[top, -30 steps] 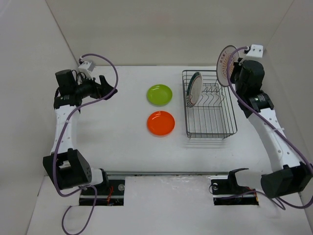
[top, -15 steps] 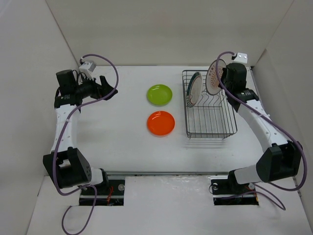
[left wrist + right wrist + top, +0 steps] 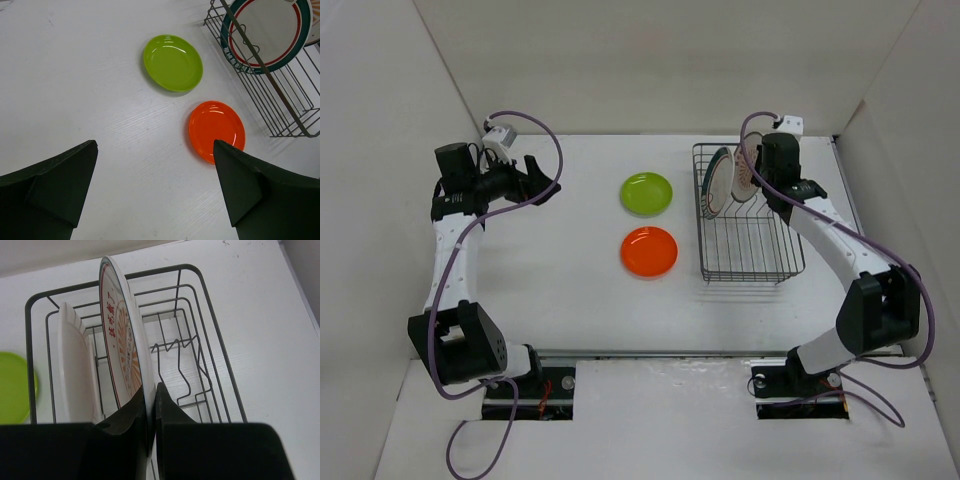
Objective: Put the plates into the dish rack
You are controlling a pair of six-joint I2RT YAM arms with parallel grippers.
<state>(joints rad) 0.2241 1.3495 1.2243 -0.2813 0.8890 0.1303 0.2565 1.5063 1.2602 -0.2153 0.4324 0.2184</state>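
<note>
The dish rack [image 3: 752,240] stands at the back right. The white plate with the teal-striped rim [image 3: 716,182] stands upright in its far left slot. My right gripper [image 3: 754,172] is shut on the edge of the sunburst plate [image 3: 122,340] and holds it upright inside the rack [image 3: 150,272], just right of the teal-rimmed plate [image 3: 75,370]. The lime green plate [image 3: 647,193] and the orange plate [image 3: 649,251] lie flat on the table left of the rack. My left gripper [image 3: 542,182] is open and empty, far left of them and above the table.
White walls enclose the table at the back and both sides. The right part of the rack holds only bare prongs [image 3: 185,375]. In the left wrist view the green plate [image 3: 173,62], orange plate [image 3: 217,131] and rack [image 3: 292,117] lie ahead.
My right arm has swung the sunburst plate from above and right of the rack down and left into it, beside the teal-rimmed plate. The left arm has not moved.
</note>
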